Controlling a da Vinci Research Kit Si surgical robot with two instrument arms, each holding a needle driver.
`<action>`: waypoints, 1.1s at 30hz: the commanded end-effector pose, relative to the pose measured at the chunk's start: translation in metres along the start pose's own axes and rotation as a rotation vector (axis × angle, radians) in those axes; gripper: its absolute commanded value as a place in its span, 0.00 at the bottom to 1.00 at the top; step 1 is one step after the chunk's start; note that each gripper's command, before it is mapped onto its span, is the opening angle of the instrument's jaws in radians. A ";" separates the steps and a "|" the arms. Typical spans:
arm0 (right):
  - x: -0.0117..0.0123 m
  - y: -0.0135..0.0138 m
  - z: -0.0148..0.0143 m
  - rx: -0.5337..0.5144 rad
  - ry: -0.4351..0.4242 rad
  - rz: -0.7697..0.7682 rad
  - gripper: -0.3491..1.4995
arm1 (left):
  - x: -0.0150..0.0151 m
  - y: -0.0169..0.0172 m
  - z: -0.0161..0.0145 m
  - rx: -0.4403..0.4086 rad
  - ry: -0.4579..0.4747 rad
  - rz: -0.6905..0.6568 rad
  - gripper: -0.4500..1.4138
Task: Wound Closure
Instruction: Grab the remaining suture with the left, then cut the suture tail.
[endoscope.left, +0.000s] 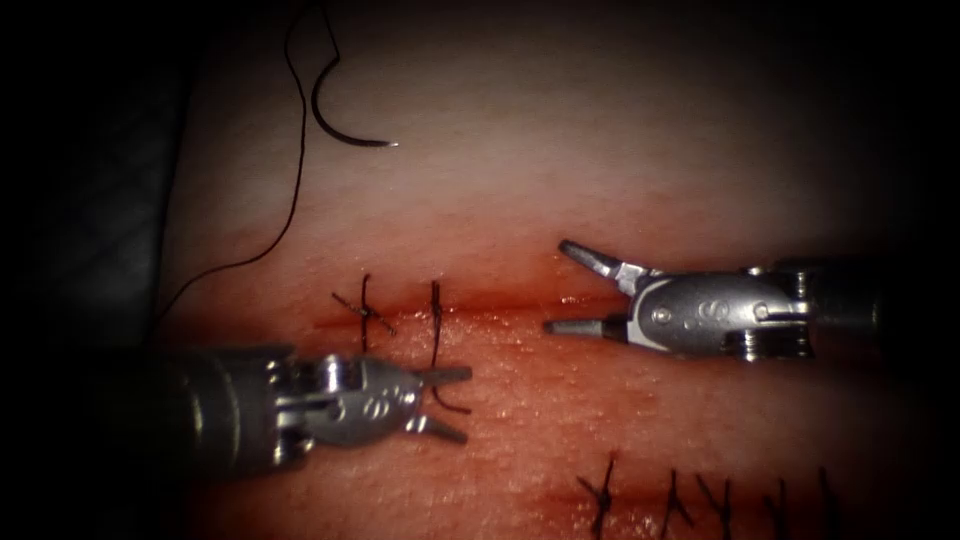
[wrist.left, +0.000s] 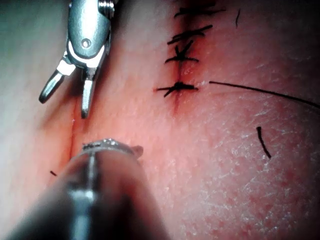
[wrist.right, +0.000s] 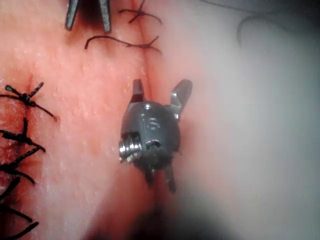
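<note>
The curved needle (endoscope.left: 338, 122) lies free on the pale tissue (endoscope.left: 600, 150), far left of and beyond the cut (endoscope.left: 500, 300), not in the tissue. Its thread (endoscope.left: 296, 190) trails down to the left. Two stitches (endoscope.left: 365, 312) (endoscope.left: 437, 325) cross the cut's left part. My left tool (endoscope.left: 467, 405) is open just in front of the cut, with the loose tail of the second stitch (endoscope.left: 452, 405) lying between its jaws, and holds nothing. My right tool (endoscope.left: 555, 286) is open astride the cut at its unstitched right part, holding nothing. The right wrist view shows it spread (wrist.right: 160, 86) over the cut.
A second cut near the front right edge carries several tied stitches (endoscope.left: 600, 495), also seen as stitches (wrist.left: 177, 88) and stitches (wrist.right: 25, 100) in the wrist views. Red fluid (endoscope.left: 520, 300) wets the tissue around the open cut. The tissue's left edge borders dark bench.
</note>
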 end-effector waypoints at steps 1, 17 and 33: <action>-0.0001 -0.0004 0.0010 -0.002 0.002 -0.001 0.95 | 0.0001 0.0000 0.0013 -0.009 -0.017 0.003 0.34; 0.0000 -0.0012 0.0008 0.001 0.002 -0.007 0.95 | -0.0014 -0.0002 0.0036 -0.040 -0.063 0.005 0.00; -0.0004 -0.0052 0.0061 0.083 0.254 -0.055 0.95 | -0.0017 -0.0031 -0.0015 0.053 0.101 0.143 0.00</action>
